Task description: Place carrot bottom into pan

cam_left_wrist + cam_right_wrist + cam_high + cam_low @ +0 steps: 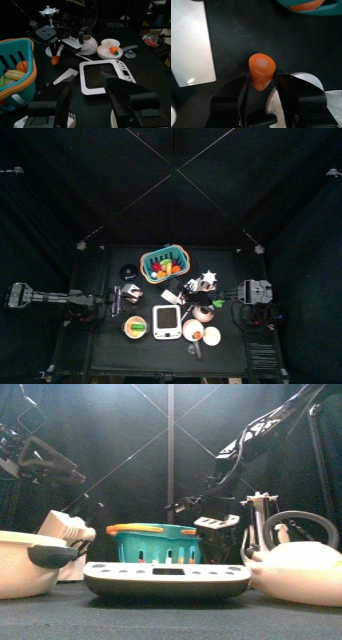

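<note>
I see the table point(107, 343) crowded at its middle. My left arm comes in low from the left edge in the top view, wrist about level, its left pincer point(90, 102) released: the two jaws stand well apart with nothing between them, pointed across the table at the white toy induction cooktop.

My right arm reaches in from the right, folded down over the cluster of things. Its right pincer point(262, 95) is clenched on the carrot bottom point(261, 70), both jaws pressed against the sides of the orange piece, whose rounded end sticks out past the fingertips. So the carrot bottom is up in the grip, over bare black table beside the knife's white blade.

Teal basket point(166, 262) with produce sits at the back. White pan point(110, 50) lies beyond the cooktop, holding a small orange item. A white kettle point(305, 564) is at front right.
</note>
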Robot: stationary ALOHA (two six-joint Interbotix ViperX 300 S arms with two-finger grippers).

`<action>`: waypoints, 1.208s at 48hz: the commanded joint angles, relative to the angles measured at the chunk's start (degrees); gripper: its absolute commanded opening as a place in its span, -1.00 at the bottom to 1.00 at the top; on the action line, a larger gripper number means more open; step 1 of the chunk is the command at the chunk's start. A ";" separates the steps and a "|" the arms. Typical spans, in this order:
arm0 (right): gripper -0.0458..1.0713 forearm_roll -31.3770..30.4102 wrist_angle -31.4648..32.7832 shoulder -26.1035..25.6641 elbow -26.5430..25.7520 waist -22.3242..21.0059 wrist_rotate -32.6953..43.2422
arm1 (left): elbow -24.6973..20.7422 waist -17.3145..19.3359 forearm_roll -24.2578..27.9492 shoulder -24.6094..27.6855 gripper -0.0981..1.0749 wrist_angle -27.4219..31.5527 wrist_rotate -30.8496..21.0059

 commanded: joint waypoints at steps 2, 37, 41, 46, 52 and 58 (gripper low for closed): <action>0.32 0.00 0.09 -2.90 -2.02 1.41 -0.09 | -1.14 0.09 0.00 0.09 0.60 -0.18 0.00; 0.35 21.01 -20.30 -14.85 16.70 20.39 0.35 | -1.49 0.09 -0.09 0.00 0.60 -0.18 0.00; 0.37 22.41 -19.51 -13.62 16.35 20.13 0.35 | -1.49 0.09 -0.09 0.00 0.60 -0.18 0.00; 0.64 22.24 -19.69 -14.85 16.17 20.04 0.18 | -1.41 0.09 0.00 0.00 0.60 -0.18 0.00; 0.87 21.97 -19.69 -15.29 15.56 20.04 0.00 | -1.41 0.09 -0.09 0.00 0.60 -0.18 0.00; 0.87 18.02 -19.51 -18.02 14.59 20.04 0.00 | -1.41 0.09 -0.09 0.00 0.60 -0.18 0.00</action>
